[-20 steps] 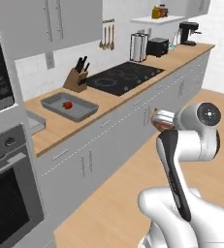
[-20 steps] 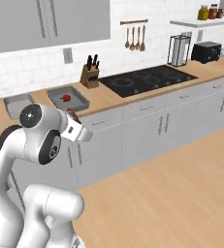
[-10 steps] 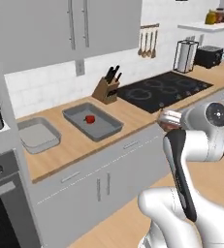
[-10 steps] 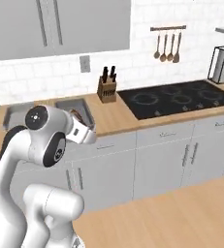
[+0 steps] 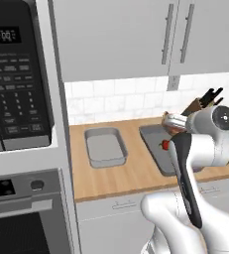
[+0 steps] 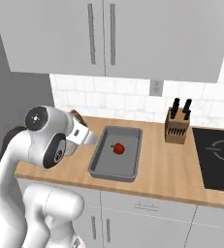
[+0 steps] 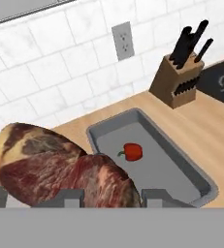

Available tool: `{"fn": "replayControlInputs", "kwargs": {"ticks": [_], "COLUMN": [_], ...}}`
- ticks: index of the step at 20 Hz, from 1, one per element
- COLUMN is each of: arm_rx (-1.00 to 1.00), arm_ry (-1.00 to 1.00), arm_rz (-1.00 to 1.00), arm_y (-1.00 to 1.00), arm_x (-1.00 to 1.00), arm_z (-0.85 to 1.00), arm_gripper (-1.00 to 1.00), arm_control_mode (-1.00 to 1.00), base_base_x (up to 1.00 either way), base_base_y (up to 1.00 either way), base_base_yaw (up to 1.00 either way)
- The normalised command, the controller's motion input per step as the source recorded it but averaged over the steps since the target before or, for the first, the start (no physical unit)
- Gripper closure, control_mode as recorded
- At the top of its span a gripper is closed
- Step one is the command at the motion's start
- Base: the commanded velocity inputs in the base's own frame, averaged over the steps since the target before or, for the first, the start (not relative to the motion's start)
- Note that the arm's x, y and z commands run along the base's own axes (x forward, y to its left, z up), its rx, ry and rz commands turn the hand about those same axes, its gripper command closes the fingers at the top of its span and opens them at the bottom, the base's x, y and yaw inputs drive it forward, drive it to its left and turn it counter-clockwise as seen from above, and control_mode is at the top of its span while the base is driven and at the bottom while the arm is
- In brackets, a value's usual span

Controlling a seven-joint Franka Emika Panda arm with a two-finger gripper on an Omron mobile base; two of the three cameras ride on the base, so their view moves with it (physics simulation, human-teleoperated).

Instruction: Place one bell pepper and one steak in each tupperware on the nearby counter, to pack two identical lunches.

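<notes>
Pincer (image 7: 111,196) clamps steak (image 7: 60,167) — above counter (image 7: 215,126)

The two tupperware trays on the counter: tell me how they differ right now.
The tupperware nearer the knife block holds a red bell pepper; the tupperware nearer the microwave looks bare inside in the left base view. The pepper tray is partly hidden by the arm in that view, while the other lies fully exposed. Both are shallow grey rectangular trays with rounded corners, flat on the wooden counter.
</notes>
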Motion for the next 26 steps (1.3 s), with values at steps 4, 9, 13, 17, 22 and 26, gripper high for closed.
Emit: {"fn": "replayControlInputs", "kwargs": {"ticks": [4,9,13,17,22,26], "arm_rx": [0.00,0.00,0.00,0.00,0.00,0.00], "arm_ry": [0.00,0.11,0.16,0.20,0.21,0.18], "arm_rz": [0.00,0.19,0.00,-0.03,-0.10,-0.09], "arm_y": [0.00,-0.56,-0.72,-0.64,-0.70,-0.54], "arm_x": [0.00,0.14,0.00,0.00,0.00,0.00], "arm_z": [0.00,-0.76,-0.72,-0.68,-0.46,-0.38], "arm_gripper": [1.00,1.00,1.00,1.00,1.00,1.00], "arm_control_mode": [1.00,-1.00,-1.00,-1.00,-1.00,-1.00], "base_base_x": [0.57,0.00,0.00,0.00,0.00,0.00], "base_base_y": [-0.34,0.00,0.00,0.00,0.00,0.00], "base_base_yaw": [0.47,0.00,0.00,0.00,0.00,0.00]}}
